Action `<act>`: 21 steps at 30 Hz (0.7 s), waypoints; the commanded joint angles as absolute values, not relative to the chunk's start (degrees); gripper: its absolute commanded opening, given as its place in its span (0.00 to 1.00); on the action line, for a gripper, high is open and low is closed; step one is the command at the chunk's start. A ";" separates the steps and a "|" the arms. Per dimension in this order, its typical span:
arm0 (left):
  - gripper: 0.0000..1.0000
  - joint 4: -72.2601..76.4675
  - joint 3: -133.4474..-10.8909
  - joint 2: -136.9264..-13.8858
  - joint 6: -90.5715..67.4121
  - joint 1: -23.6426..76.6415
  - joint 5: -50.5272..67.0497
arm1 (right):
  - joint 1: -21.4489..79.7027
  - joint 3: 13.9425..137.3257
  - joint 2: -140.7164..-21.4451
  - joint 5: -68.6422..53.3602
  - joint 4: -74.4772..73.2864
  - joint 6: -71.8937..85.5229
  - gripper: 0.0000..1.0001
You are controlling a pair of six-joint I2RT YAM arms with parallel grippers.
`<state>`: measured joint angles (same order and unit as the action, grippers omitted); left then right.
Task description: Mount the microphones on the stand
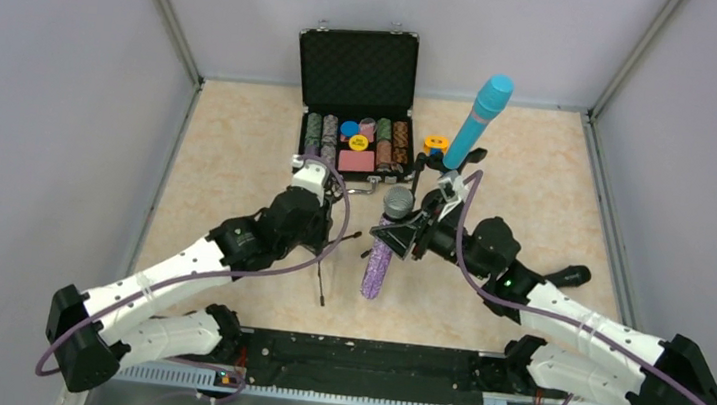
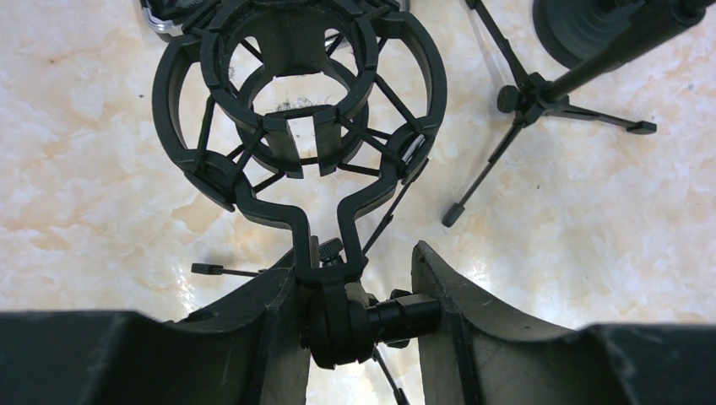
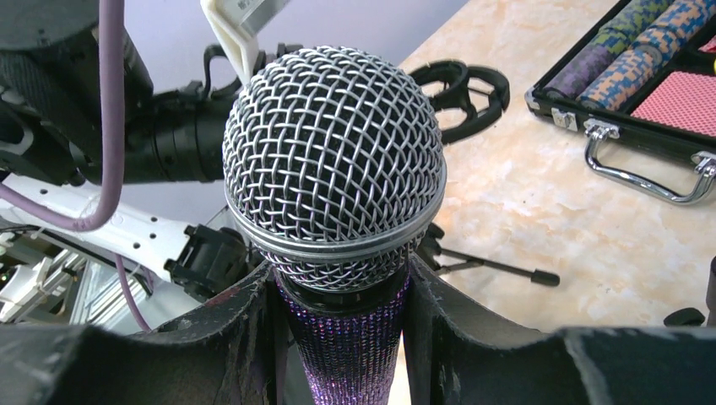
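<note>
My right gripper [image 1: 401, 233] is shut on the glittery purple microphone [image 1: 379, 260], just under its grey mesh head [image 3: 333, 160], and holds it tilted above the table. The fingers [image 3: 253, 329] press its purple body [image 3: 350, 346]. My left gripper [image 2: 359, 287] is shut on the pivot joint [image 2: 355, 321] of a black tripod stand, whose round shock mount [image 2: 295, 101] is empty. In the top view the left gripper [image 1: 320, 191] is just left of the purple microphone. The all-cyan microphone [image 1: 479, 115] stands tilted in another stand's mount [image 1: 459, 168]. A black stick shape [image 1: 568, 277] lies by my right arm; no orange end shows.
An open black case [image 1: 358, 72] of poker chips stands at the back centre, its chrome handle [image 3: 646, 169] facing me. A yellow disc [image 1: 434, 144] lies to the case's right. Tripod legs [image 1: 323, 277] spread on the table between the arms. Grey walls enclose the table.
</note>
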<state>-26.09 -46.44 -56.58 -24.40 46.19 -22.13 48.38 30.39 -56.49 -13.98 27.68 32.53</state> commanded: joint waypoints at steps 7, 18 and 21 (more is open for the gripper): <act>0.00 -24.02 -46.32 -58.15 -30.75 53.36 -33.41 | 48.78 34.31 -53.04 -11.81 29.94 30.74 0.00; 0.64 -21.68 -44.91 -57.12 -28.66 56.46 -34.31 | 48.78 35.68 -53.75 -11.87 29.17 28.83 0.00; 0.83 -21.04 -44.25 -55.47 -27.39 56.51 -33.13 | 48.78 35.60 -53.79 -11.80 29.69 28.76 0.00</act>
<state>-25.50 -44.80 -58.41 -29.21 56.16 -32.64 48.38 31.97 -54.72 -12.38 25.74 29.74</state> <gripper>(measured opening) 0.762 0.432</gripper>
